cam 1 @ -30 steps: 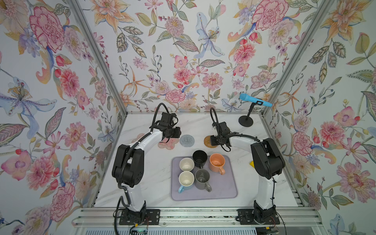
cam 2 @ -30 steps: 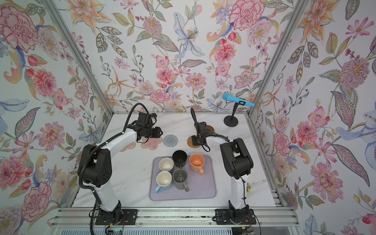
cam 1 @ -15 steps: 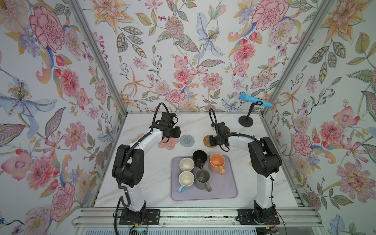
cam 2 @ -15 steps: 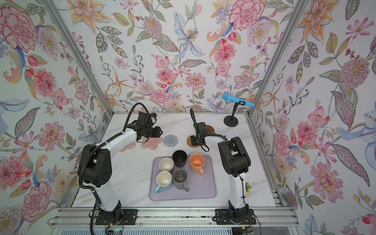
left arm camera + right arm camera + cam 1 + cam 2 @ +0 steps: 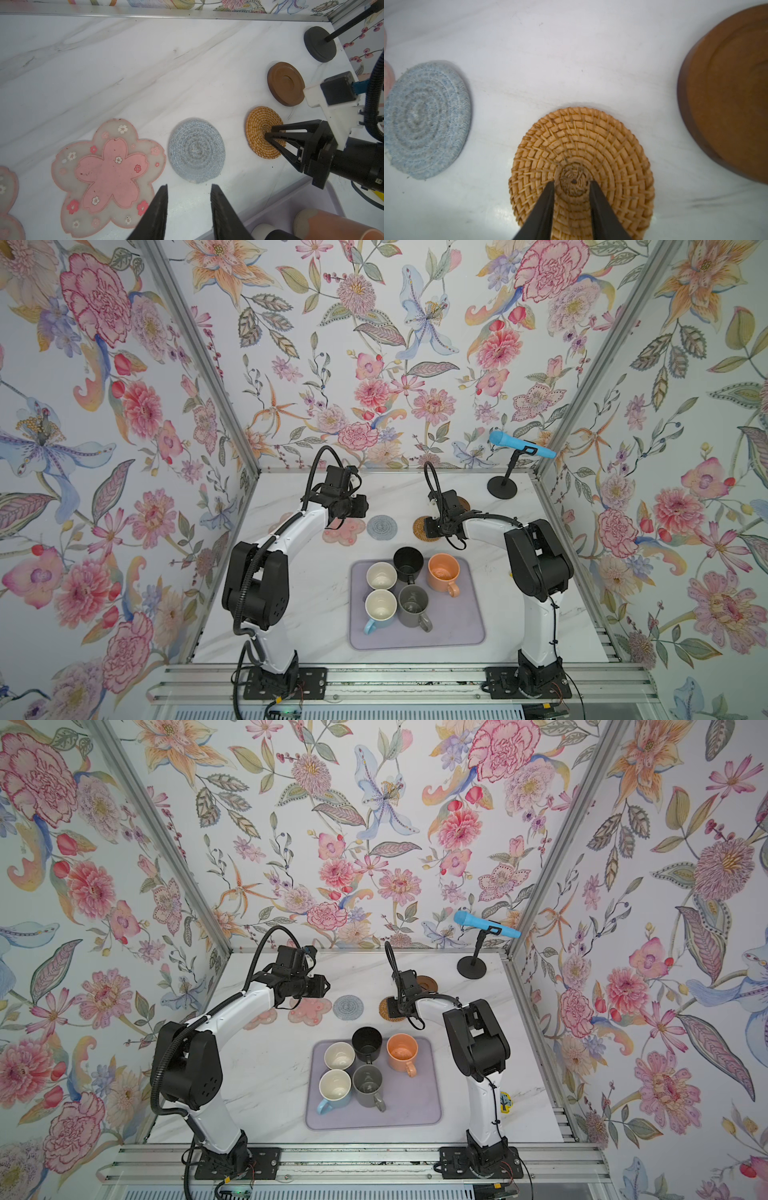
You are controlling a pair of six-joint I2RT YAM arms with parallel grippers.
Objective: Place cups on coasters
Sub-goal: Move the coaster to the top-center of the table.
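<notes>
Spread slightly wider than a second ago: right gripper (image 5: 571,184), jaws a little apart, empty, tips over the middle of the tan coaster (image 5: 581,135), contact unclear. Beside it, brown coaster (image 5: 726,93), cut off by the frame. Near the grey coaster (image 5: 196,150), left gripper (image 5: 189,187), jaws apart, empty. Behind both, cups (image 5: 412,600) on the mat (image 5: 457,630).

second pink coaster (image 5: 6,193) cropped, brown coaster (image 5: 726,89) — likewise

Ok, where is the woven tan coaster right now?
In both top views the woven tan coaster lies toward the back, just right of centre, between the grey ringed coaster and the brown wooden coaster, under the right claw.
</notes>
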